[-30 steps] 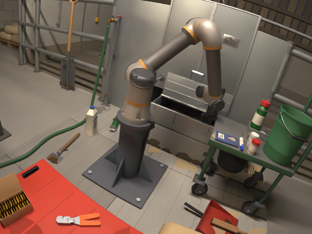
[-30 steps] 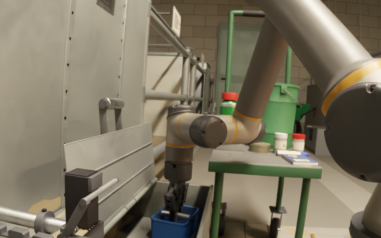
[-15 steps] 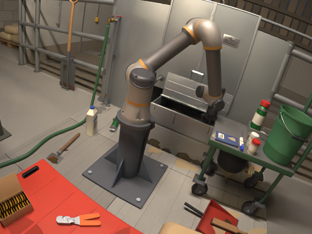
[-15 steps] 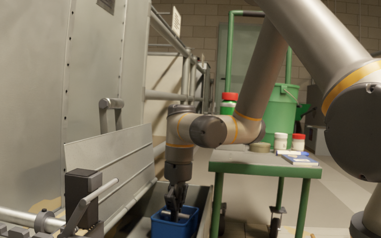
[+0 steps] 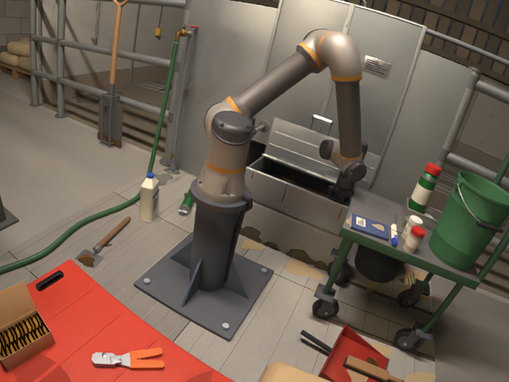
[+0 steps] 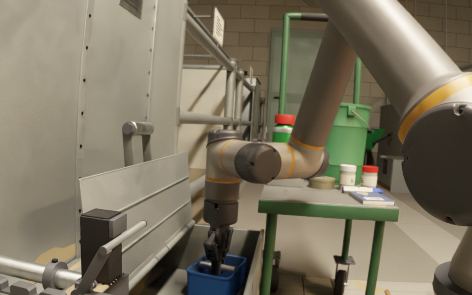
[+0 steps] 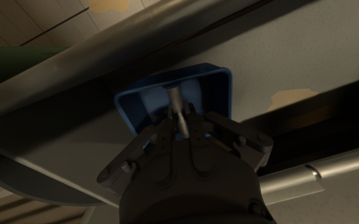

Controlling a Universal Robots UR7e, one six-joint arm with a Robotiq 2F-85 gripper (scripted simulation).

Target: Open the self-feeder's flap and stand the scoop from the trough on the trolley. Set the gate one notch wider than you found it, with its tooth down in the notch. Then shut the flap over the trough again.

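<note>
The blue scoop (image 6: 216, 276) sits low in the trough's right end, its lower part hidden by the trough wall, and the side camera cannot see it. I hold the grey bar handle (image 7: 178, 114) across the scoop's open top in my closed gripper (image 6: 217, 269) (image 7: 179, 123), reaching straight down into the trough. The feeder's flap (image 5: 304, 144) (image 6: 139, 194) stands raised against the hopper wall. The gate lever (image 6: 114, 243) rises from its dark block at the trough's left end; its tooth and notches are hidden. The green trolley (image 5: 407, 242) (image 6: 327, 203) stands right of the trough.
A green bucket (image 5: 473, 218), a red-capped bottle (image 5: 423, 187), two small jars (image 5: 413, 236), a pen and a blue notebook (image 5: 370, 226) fill the trolley's right and middle. Its grey top nearest the trough (image 6: 288, 194) is bare. A red toolbox lid (image 5: 82, 325) lies on the floor at the front left.
</note>
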